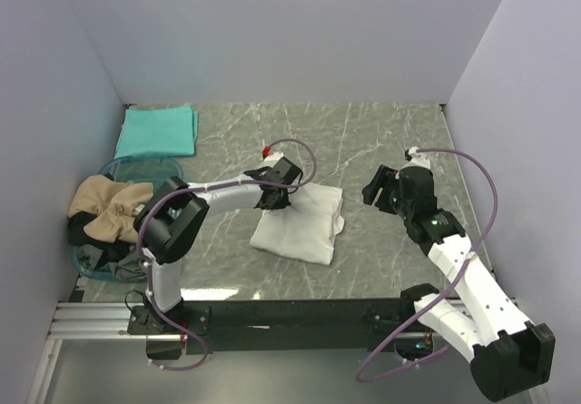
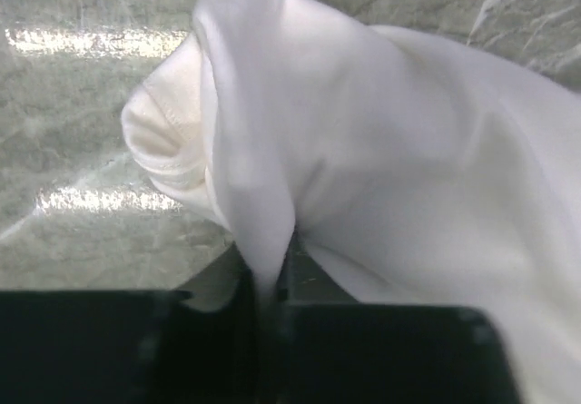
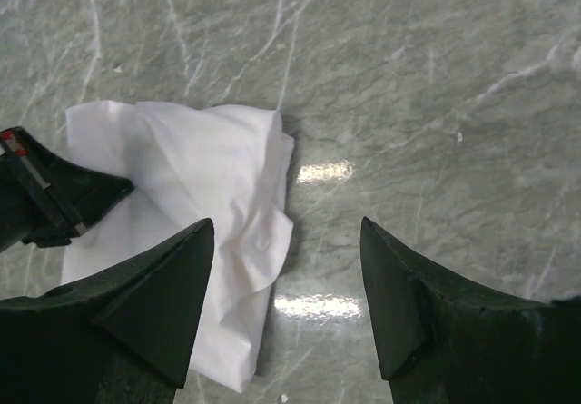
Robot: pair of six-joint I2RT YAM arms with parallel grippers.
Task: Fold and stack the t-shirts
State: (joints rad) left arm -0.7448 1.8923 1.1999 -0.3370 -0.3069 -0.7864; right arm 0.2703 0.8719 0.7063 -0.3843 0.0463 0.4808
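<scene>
A folded white t-shirt (image 1: 301, 225) lies mid-table. My left gripper (image 1: 275, 198) is shut on its back left corner; in the left wrist view a pinched fold of white cloth (image 2: 272, 150) rises from between the jaws (image 2: 268, 290). My right gripper (image 1: 381, 191) is open and empty, above bare table just right of the shirt; the right wrist view shows the white t-shirt (image 3: 191, 195) by its left finger. A folded teal t-shirt (image 1: 158, 131) lies at the back left. A crumpled tan t-shirt (image 1: 107, 206) rests in the bin.
A clear blue-tinted plastic bin (image 1: 113, 170) stands at the left edge against the left wall, holding the tan shirt and some darker cloth. Grey walls close the table at the back and both sides.
</scene>
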